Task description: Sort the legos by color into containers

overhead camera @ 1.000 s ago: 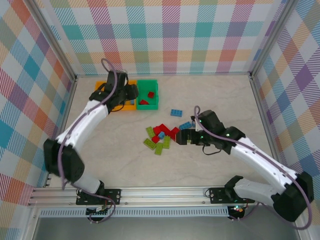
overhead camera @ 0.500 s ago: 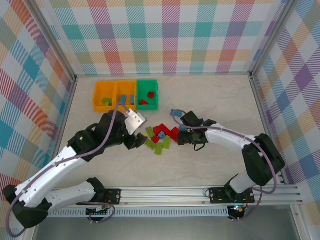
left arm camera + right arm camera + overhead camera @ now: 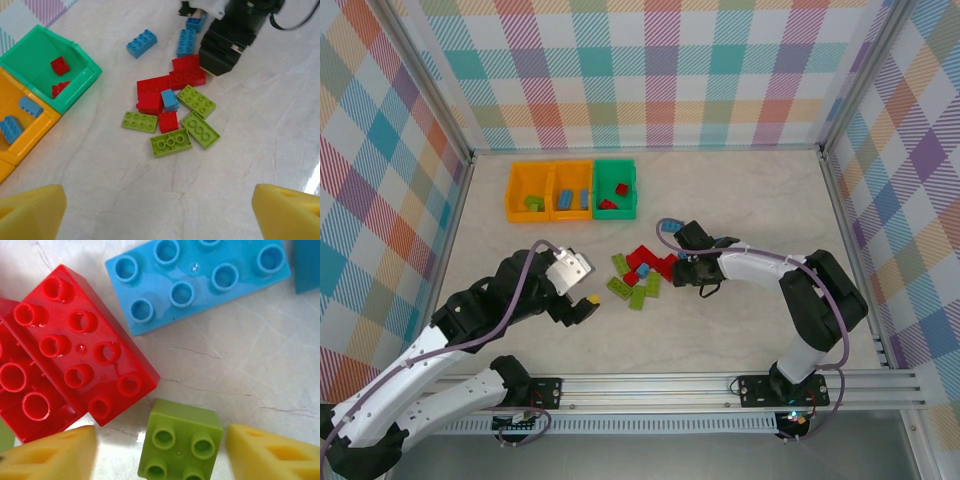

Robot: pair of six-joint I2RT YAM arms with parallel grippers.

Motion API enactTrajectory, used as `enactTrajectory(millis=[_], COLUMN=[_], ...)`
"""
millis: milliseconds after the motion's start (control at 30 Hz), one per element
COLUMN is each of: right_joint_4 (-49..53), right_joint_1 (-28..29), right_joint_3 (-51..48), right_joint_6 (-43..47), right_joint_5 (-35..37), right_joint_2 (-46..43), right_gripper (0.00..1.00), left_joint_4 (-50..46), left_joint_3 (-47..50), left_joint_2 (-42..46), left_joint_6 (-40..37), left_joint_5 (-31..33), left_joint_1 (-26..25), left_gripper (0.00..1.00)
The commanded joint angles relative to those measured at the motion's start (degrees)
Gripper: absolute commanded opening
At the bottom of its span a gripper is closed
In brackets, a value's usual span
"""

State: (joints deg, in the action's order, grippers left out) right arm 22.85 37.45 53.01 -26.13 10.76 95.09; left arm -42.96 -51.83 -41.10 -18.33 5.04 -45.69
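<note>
The legos [image 3: 640, 275] lie in a loose pile of lime green, red and light blue bricks mid-table. My right gripper [image 3: 682, 268] is low over the pile's right edge. In its wrist view the right gripper [image 3: 161, 455] straddles a small lime green brick [image 3: 181, 442], with a narrow gap on each side, beside a red brick [image 3: 85, 345] and a blue brick [image 3: 200, 280]. My left gripper [image 3: 586, 304] hovers near-left of the pile, and the left gripper [image 3: 160, 215] stands wide open and empty. The containers stand at the back left: two orange bins [image 3: 530, 180] and a green bin [image 3: 616, 165].
The left orange bin holds green bricks, the middle one [image 3: 572, 168] blue, the green bin [image 3: 75, 55] red. Three loose blue bricks [image 3: 141, 42] lie behind and to the right of the pile. Checked walls enclose the table; the arm bases sit on the near rail [image 3: 650, 385].
My left arm has drawn back from the bins to the near left and opened its jaws. My right gripper has come down at the pile's edge and narrowed around the green brick.
</note>
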Motion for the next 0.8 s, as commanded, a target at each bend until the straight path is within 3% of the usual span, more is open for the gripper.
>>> enactTrajectory(millis=[0, 133, 367, 533, 767], right_joint_4=[-0.73, -0.33, 0.52, -9.66, -28.7], right_joint_1=[-0.38, -0.36, 0.06, 4.0, 6.31], right_joint_3=[0.95, 0.05, 1.14, 6.63, 23.18], right_joint_6=[-1.25, -1.89, -0.4, 0.48, -0.12], right_joint_5=[-0.49, 0.26, -1.25, -9.28, -21.07], right_joint_2=[0.61, -0.18, -8.73, -12.4, 5.09], right_gripper=[0.52, 0.41, 0.31, 0.29, 0.22], left_joint_4=[3.3, 2.56, -0.65, -2.84, 1.07], left_joint_3=[-1.37, -3.2, -6.54, -8.73, -6.89], left_joint_2=[-0.78, -3.72, -6.93, -5.57, -4.51], left_joint_6=[9.99, 24.06, 31.86, 29.74, 23.6], left_joint_5=[7.5, 16.24, 21.22, 26.0, 27.64], left_joint_1=[-0.83, -0.78, 0.15, 5.24, 19.16], left_gripper=[0.98, 1.0, 0.98, 0.96, 0.95])
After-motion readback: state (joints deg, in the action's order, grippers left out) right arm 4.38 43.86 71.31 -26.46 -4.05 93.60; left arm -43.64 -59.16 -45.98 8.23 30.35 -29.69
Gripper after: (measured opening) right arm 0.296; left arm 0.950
